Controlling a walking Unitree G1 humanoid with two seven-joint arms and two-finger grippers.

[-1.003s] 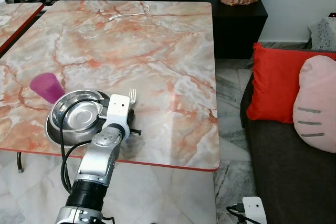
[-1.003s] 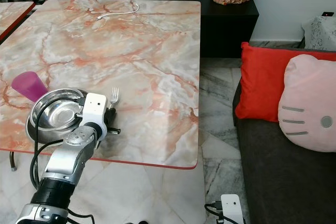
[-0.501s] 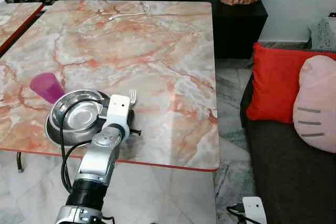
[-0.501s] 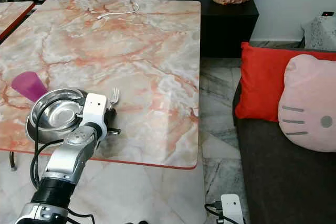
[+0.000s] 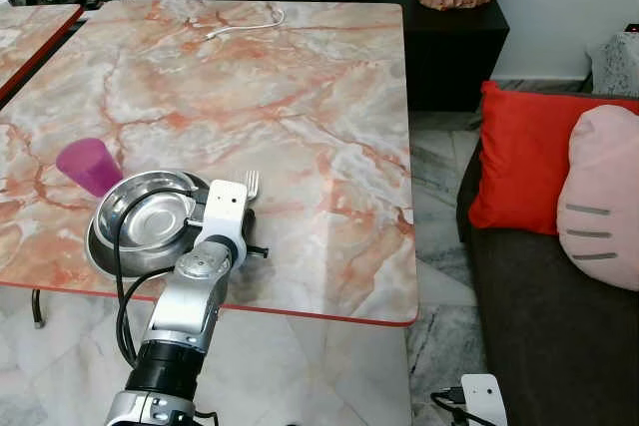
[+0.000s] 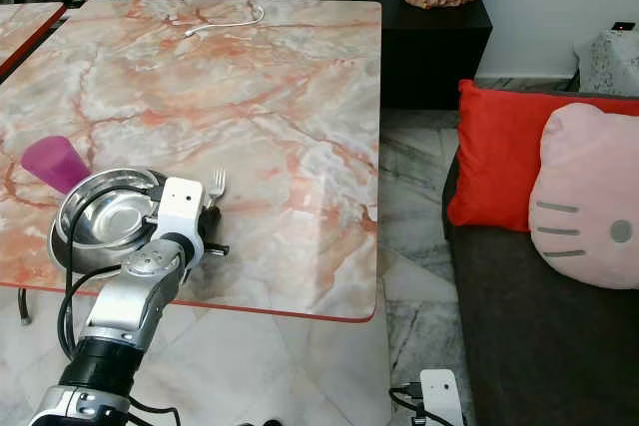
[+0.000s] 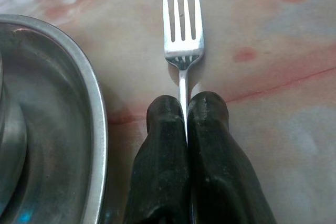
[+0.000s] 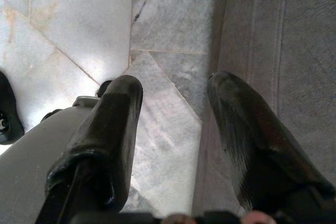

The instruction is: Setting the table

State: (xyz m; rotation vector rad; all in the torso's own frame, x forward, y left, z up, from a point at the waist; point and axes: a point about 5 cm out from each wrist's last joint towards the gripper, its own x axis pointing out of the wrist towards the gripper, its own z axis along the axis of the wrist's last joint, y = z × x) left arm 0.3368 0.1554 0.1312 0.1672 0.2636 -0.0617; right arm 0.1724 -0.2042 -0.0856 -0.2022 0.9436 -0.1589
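Marble-patterned in pink and grey, the tabletop fills the left eye view, red-trimmed along its edges. Near its front edge a steel bowl sits beside a purple cup at the left edge. The left claw rests just right of the bowl, over a fork whose tines point toward the far edge. A white cable lies at the far edge. Right of the tabletop, a sofa holds a red cushion and a pink one.

Left wrist view: both black fingers are pressed together on the fork's thin silver handle, which lies flat on the marble, near the bowl's rim. The fork looks gripped; next comes lifting it clear.

Right wrist view: the right claw hangs idle, fingers apart, above a tiled floor.
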